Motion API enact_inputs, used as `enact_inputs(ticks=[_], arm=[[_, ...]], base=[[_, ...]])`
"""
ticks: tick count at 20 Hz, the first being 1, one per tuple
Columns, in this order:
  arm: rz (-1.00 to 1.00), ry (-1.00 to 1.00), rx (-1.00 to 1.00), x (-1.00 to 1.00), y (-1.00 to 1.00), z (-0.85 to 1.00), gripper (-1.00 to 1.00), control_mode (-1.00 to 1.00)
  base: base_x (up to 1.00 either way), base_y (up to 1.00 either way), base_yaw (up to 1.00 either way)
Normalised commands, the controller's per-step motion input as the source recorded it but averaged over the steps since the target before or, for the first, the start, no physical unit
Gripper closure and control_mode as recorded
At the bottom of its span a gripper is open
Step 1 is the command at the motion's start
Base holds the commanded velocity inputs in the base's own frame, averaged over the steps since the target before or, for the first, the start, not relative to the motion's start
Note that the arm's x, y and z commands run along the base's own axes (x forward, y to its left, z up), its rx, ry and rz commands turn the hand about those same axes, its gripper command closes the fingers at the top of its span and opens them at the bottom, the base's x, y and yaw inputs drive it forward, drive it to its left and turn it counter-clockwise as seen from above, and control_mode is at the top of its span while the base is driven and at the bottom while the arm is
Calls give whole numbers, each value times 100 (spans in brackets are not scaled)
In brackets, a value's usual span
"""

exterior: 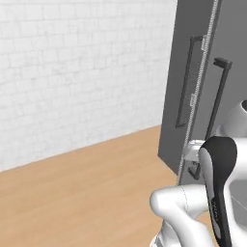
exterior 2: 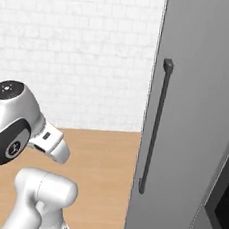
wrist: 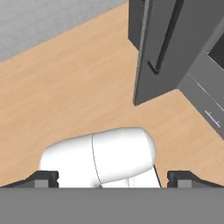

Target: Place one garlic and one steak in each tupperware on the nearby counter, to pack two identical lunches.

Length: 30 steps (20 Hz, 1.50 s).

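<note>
The garlic, the steak, the tupperware and the counter are all out of view. In the hand view my gripper (wrist: 113, 178) is open, its two dark fingertips (wrist: 43, 177) standing far apart at the bottom edge with nothing between them. It points down at bare wooden floor (wrist: 65, 96), a little way in front of a tall dark grey fridge (wrist: 162, 48).
The fridge (exterior: 193, 96) (exterior 2: 196, 121) has long dark vertical handles (exterior 2: 155, 126) and stands to the right. A white brick wall (exterior: 72, 72) runs behind the open wooden floor (exterior: 87, 193). Grey drawer fronts (wrist: 210, 113) sit to the right of the fridge.
</note>
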Motion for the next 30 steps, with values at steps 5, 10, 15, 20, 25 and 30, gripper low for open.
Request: enact_inputs(ticks=[5, 10, 15, 20, 25, 30], arm=[[0, 0, 0, 0, 0, 0, -100, 100], [0, 0, 0, 0, 0, 0, -100, 100], [0, 0, 0, 0, 0, 0, -100, 100], [0, 0, 0, 0, 0, 0, -100, 100], [0, 0, 0, 0, 0, 0, -100, 100], [0, 0, 0, 0, 0, 0, -100, 100]], base=[[90, 82, -63], [20, 58, -83], [6, 82, -72], [15, 100, -60], [77, 100, -59], [94, 100, -55]])
